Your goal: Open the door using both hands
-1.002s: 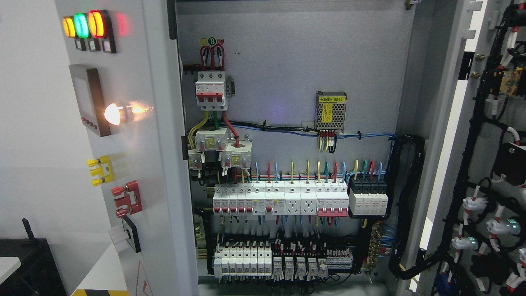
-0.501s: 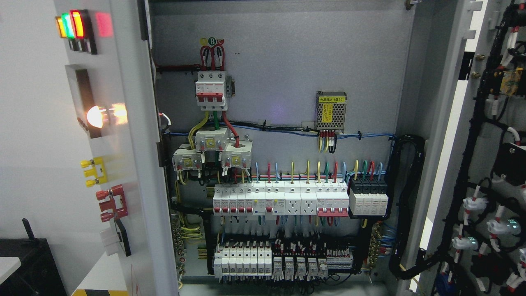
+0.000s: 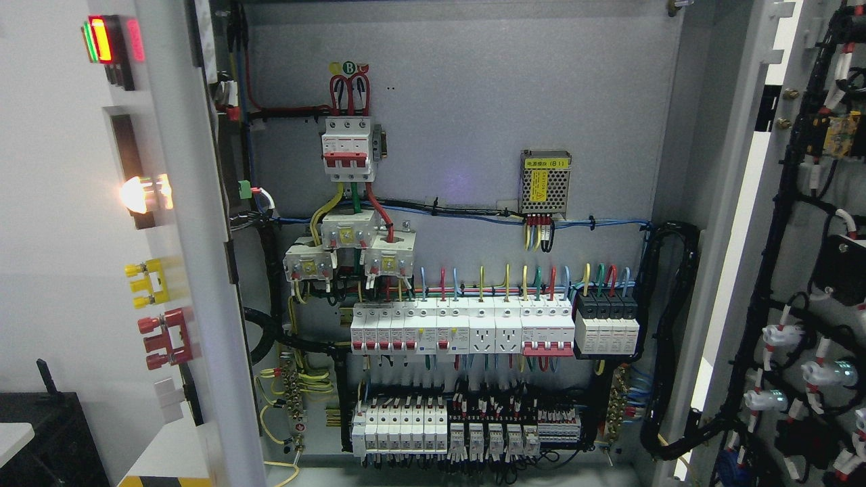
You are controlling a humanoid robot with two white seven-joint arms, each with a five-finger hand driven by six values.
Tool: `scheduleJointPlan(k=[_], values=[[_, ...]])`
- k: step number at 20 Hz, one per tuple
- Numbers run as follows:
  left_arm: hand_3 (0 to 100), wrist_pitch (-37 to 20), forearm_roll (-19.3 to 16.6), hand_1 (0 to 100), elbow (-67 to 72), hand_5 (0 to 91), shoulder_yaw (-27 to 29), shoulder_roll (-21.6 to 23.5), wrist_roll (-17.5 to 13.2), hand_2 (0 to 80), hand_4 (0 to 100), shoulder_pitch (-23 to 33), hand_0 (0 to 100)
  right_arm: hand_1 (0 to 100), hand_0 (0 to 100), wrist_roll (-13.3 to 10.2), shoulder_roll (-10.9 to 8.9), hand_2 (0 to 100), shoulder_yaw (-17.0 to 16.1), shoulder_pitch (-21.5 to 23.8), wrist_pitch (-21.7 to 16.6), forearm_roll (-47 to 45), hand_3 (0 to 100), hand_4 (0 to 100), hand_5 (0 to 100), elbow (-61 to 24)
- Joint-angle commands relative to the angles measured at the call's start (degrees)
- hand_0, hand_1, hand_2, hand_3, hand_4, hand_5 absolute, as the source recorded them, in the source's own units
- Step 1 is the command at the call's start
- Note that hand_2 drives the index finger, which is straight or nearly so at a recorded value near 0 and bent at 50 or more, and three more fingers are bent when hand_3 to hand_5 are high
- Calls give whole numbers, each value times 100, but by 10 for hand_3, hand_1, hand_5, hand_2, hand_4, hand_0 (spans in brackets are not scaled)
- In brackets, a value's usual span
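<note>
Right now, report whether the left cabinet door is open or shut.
Open. The left door stands swung out nearly edge-on, baring the breakers and wiring inside the cabinet. Neither robot hand is in view.

You're seeing a plain white wall (image 3: 47,223) glowing evenly at left, with a black box (image 3: 40,439) sitting below.

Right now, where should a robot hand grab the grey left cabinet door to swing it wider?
Probably the grey left cabinet door by its free vertical edge, mid-height, coming from the right, the cabinet side. That edge stands clear of the wiring; the outer face carries the lit white lamp and the red terminal block. No robot hand is in view.
</note>
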Motion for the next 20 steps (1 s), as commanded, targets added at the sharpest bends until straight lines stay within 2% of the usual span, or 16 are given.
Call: scheduleJointPlan(k=[1, 14, 17, 20], values=[[0, -3, 0, 0, 6, 0, 0, 9, 0, 0, 27, 0, 0, 0, 228, -49, -70, 0, 182, -107, 0, 12, 0, 0, 0, -6], [0, -3, 0, 0, -2, 0, 0, 0, 0, 0, 27, 0, 0, 0, 228, -75, 44, 0, 543, -133, 0, 372, 0, 0, 0, 3], [0, -3, 0, 0, -2, 0, 0, 0, 0, 0, 27, 0, 0, 0, 228, -267, 123, 0, 578, -133, 0, 407, 0, 0, 0, 21], [0, -3, 0, 0, -2, 0, 0, 0, 0, 0, 27, 0, 0, 0, 228, -312, 202, 0, 718, -168, 0, 521, 0, 0, 0, 29]])
